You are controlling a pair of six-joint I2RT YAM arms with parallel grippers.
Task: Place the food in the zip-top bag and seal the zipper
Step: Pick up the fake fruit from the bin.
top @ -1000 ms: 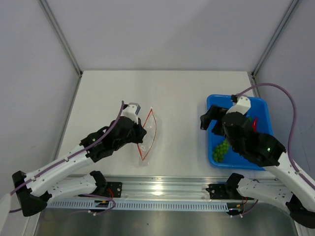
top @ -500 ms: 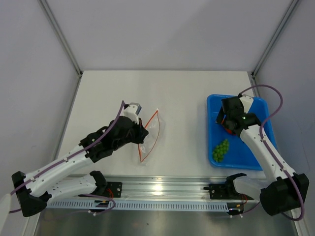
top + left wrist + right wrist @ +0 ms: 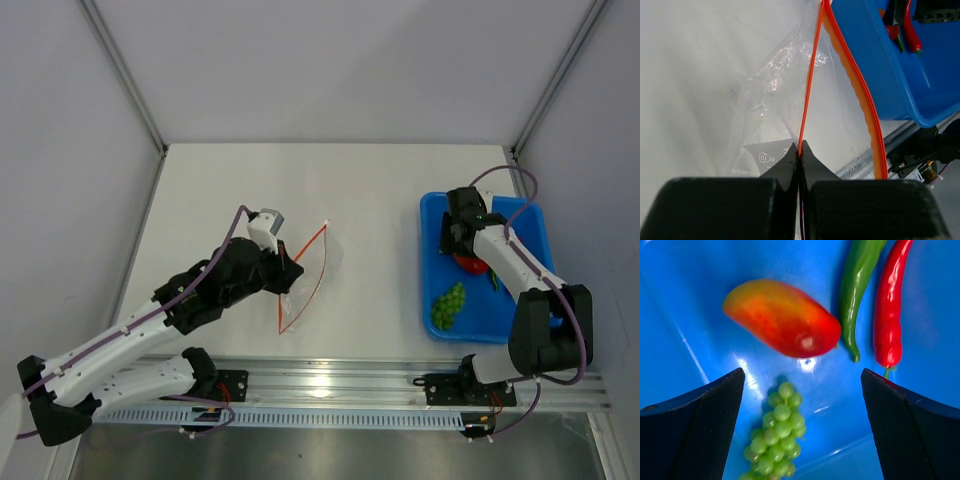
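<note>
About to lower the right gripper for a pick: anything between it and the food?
Nothing visible. The open right gripper faces the orange-red piece, green pepper, red pepper and grapes, all uncovered in the blue tray.

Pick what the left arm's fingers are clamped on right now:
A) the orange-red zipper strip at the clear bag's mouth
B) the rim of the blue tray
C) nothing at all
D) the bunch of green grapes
A: the left wrist view shows the left fingers shut on the zipper strip of the clear bag, while the grapes lie in the blue tray.
</note>
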